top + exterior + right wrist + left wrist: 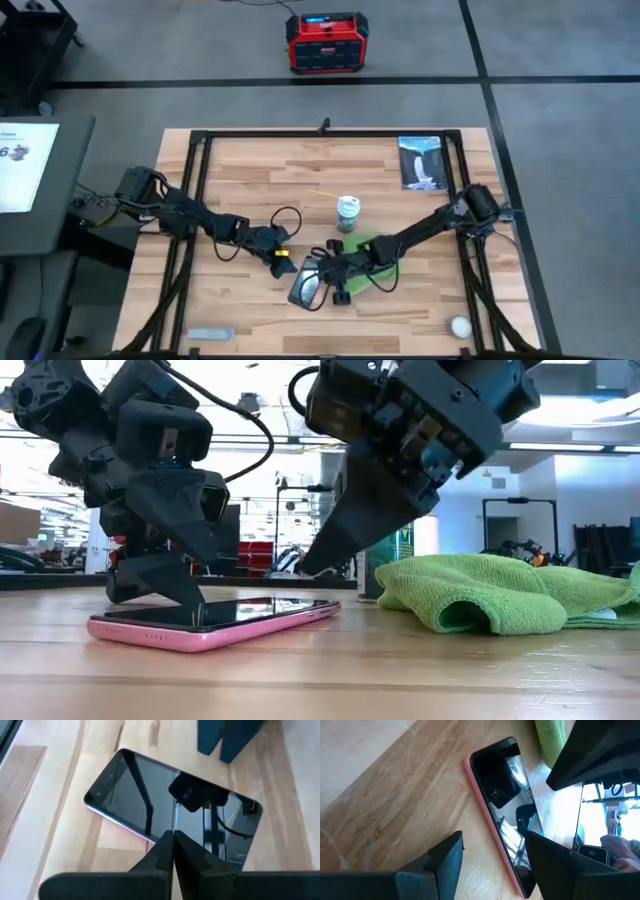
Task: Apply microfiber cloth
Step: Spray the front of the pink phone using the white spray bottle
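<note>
From my low camera, nearest me is the pink phone (215, 622), flat and screen-up on the wooden table (320, 680). My left gripper (490, 857) stands over one end of it with its fingers spread; one finger (160, 585) rests on the glass, the other reaches past the phone's long edge. My right gripper (173, 851) hangs above the phone's other half, its two fingers pressed together on nothing.

Just beyond the right gripper, on the side away from the left one, the microfiber cloth (500, 592) lies bunched on the table, apart from the phone. In the overhead view the microfiber cloth (378, 250) lies across under the right arm, sticking out on both sides of the forearm.

Farther back stands a can (347, 213).
</note>
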### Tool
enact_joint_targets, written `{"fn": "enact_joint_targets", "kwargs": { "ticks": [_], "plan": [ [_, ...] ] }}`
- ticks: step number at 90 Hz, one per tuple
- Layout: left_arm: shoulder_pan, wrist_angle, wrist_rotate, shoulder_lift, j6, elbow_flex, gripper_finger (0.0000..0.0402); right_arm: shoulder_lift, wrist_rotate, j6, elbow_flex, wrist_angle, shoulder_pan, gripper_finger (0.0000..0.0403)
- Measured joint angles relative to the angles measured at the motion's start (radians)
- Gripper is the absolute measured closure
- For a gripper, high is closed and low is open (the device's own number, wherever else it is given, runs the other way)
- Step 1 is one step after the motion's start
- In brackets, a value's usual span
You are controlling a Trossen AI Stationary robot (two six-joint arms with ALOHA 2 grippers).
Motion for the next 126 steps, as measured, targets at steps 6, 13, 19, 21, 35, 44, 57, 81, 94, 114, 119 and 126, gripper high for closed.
{"fn": "enact_joint_targets", "kwargs": {
  "ticks": [6, 13, 19, 21, 35, 44, 57, 81, 94, 114, 119, 126],
  "plan": [
    [0.000, 0.001, 0.000, 0.000, 0.001, 0.000, 0.0208, 0.000, -0.030, 0.008, 0.000, -0.012, 0.000, 0.0403],
    [0.000, 0.002, 0.001, 0.000, 0.001, 0.000, 0.0208, 0.007, -0.065, 0.028, 0.000, -0.024, 0.000, 0.0403],
    [0.000, 0.002, 0.002, 0.000, 0.002, 0.000, 0.0208, 0.010, -0.084, 0.041, -0.001, -0.043, 0.001, 0.0403],
    [0.000, 0.002, 0.002, 0.000, 0.002, 0.000, 0.0208, 0.010, -0.090, 0.045, -0.002, -0.044, 0.002, 0.0403],
    [0.006, 0.003, 0.008, 0.000, 0.003, 0.000, 0.0208, 0.010, -0.129, 0.070, -0.002, -0.033, 0.001, 0.0403],
    [0.008, 0.003, 0.012, 0.000, 0.002, 0.000, 0.0208, 0.032, -0.175, 0.095, 0.000, -0.008, 0.000, 0.0403],
    [0.008, 0.003, 0.012, 0.000, 0.006, 0.000, 0.0208, 0.057, -0.209, 0.107, -0.002, 0.027, -0.001, 0.0403],
    [0.007, 0.008, 0.009, 0.000, 0.014, -0.001, 0.0208, 0.108, -0.222, 0.097, 0.022, 0.099, -0.025, 0.0403],
    [0.006, 0.010, 0.007, 0.000, 0.016, -0.001, 0.0208, 0.157, -0.265, 0.074, 0.073, 0.101, -0.039, 0.0403],
    [0.000, 0.009, 0.001, 0.000, 0.023, -0.001, 0.0208, 0.189, -0.272, 0.022, 0.123, 0.097, -0.060, 0.0403],
    [-0.002, 0.009, 0.001, 0.000, 0.023, -0.001, 0.0208, 0.189, -0.272, 0.017, 0.124, 0.100, -0.067, 0.0403],
    [-0.004, 0.010, -0.002, 0.000, 0.024, -0.002, 0.0208, 0.189, -0.272, 0.009, 0.124, 0.099, -0.080, 0.0403]
  ]
}}
